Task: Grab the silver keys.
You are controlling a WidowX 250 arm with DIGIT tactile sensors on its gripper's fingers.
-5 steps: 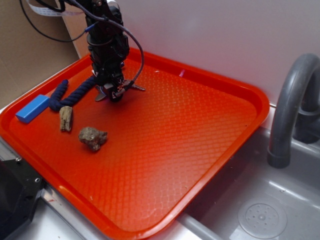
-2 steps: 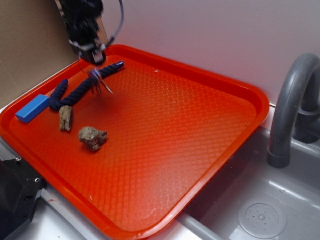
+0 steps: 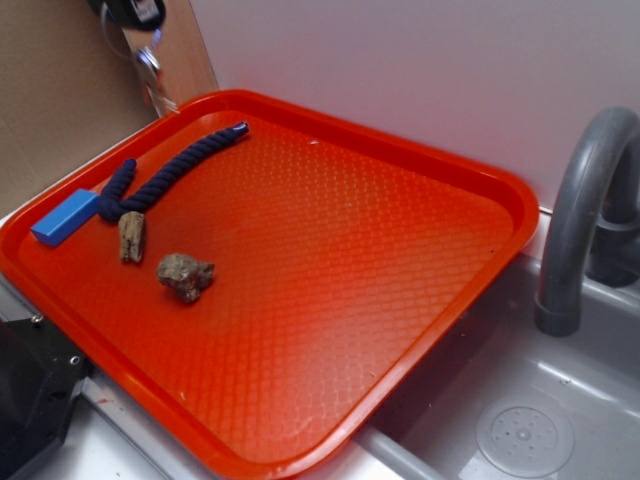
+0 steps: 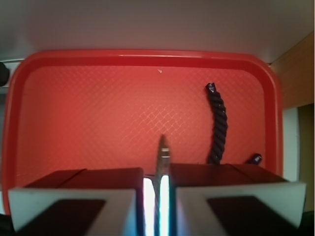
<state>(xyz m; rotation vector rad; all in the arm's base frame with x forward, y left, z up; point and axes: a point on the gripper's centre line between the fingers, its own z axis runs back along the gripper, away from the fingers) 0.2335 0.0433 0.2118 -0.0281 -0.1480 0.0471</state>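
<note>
The silver keys (image 3: pixel 149 68) hang from my gripper (image 3: pixel 140 18) at the top left of the exterior view, high above the far left corner of the red tray (image 3: pixel 420 160). Only the gripper's lower end shows there. In the wrist view the two jaws stand almost together, and a thin silver key (image 4: pixel 163 152) sticks out edge-on from the narrow gap of the gripper (image 4: pixel 157 194). The tray (image 4: pixel 88 108) lies far below.
On the tray's left part lie a dark blue twisted rope (image 3: pixel 165 175), a blue block (image 3: pixel 64 217), a piece of bark (image 3: pixel 131 236) and a brown rock (image 3: pixel 185 275). A grey faucet (image 3: pixel 580 210) and sink (image 3: pixel 520 430) stand to the right. Rope (image 4: pixel 217 123) shows in the wrist view.
The gripper has risen from the tray and moved up and left, carrying the keys off the surface. The rope, once partly covered, now lies fully exposed.
</note>
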